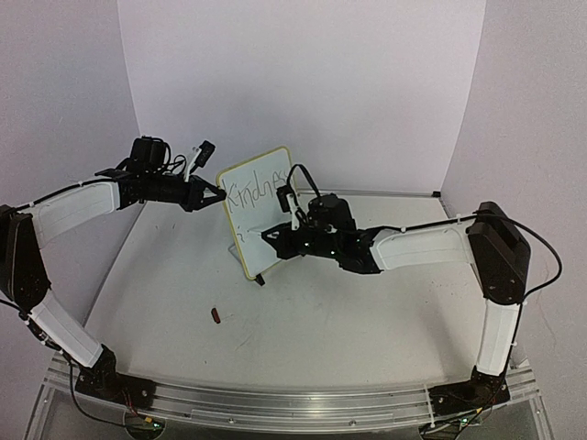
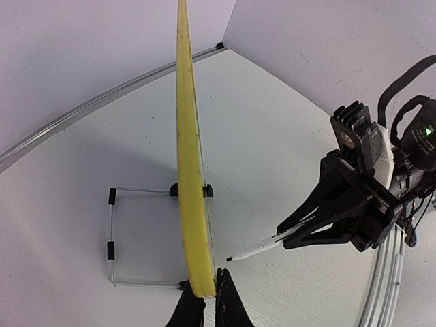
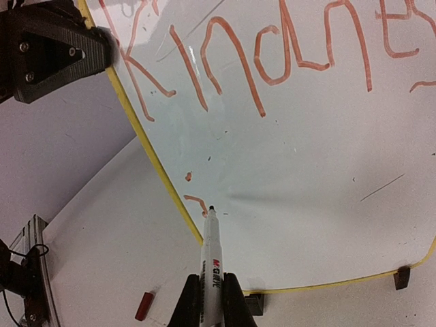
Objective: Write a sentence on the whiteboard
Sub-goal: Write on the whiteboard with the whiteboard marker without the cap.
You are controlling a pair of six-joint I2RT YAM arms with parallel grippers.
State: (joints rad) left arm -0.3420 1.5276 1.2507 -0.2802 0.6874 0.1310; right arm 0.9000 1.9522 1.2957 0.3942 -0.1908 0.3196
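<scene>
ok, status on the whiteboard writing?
Left tool shut on whiteboard edge. Right tool shut on marker, tip just off board. Sentence: "Kindnes" up top, second line barely started. Red cap on table, clear.

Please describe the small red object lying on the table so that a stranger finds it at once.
Find the yellow-framed whiteboard standing in the middle of the white table. Toward the near edge, slightly left of the board in the top view, lies the small red object. It alone lies loose, touching nothing.
</scene>
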